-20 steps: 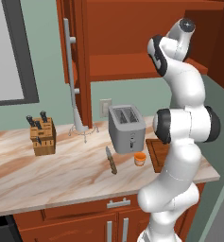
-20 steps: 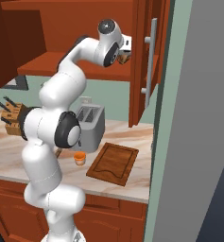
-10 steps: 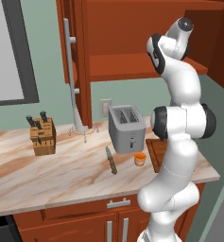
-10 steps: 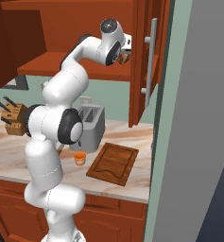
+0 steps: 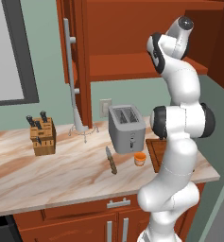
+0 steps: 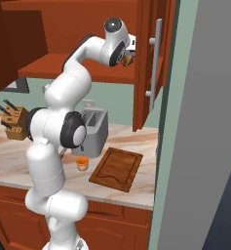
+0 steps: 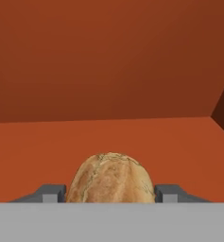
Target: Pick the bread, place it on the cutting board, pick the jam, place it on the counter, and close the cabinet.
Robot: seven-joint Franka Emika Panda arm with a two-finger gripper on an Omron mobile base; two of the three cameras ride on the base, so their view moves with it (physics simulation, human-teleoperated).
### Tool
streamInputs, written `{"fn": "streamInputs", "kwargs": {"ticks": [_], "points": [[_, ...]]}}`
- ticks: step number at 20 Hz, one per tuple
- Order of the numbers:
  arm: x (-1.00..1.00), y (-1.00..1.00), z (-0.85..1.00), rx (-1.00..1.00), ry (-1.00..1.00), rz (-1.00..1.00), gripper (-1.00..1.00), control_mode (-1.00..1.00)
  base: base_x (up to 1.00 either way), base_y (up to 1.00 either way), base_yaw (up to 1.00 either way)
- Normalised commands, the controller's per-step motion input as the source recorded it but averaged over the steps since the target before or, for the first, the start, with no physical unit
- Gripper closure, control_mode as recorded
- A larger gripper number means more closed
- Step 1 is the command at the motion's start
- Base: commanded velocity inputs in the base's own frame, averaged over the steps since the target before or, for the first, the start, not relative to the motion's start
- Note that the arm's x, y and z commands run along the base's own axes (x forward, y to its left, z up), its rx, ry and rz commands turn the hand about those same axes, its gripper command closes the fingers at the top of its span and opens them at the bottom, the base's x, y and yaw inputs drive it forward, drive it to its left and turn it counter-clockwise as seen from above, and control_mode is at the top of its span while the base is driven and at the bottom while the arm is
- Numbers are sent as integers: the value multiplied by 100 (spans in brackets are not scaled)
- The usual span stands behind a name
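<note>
The fingers point(image 7: 54, 193) clamp the bread point(image 7: 111, 177) between them inside the cabinet point(image 7: 108, 61), ready for carrying to the board point(image 6: 117, 168).

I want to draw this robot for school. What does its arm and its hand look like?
The arm is glossy white, built of fat rounded tube sections stacked like sausages. The joints between them are dark grey or black rings and round caps. No cables or markings show. The gripper has two small, blocky dark grey finger tips.
</note>
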Motion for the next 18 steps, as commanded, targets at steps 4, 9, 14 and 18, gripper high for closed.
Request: {"fn": "streamInputs", "kwargs": {"ticks": [4,9,14,18], "points": [[0,0,-19,0,4,0,100,-100,0,0,0],[-1,0,-21,0,5,0,100,-100,0,0,0],[-1,-11,0,0,-1,0,100,-100,0,0,0],[-12,-14,0,0,-1,0,100,-100,0,0,0]]}}
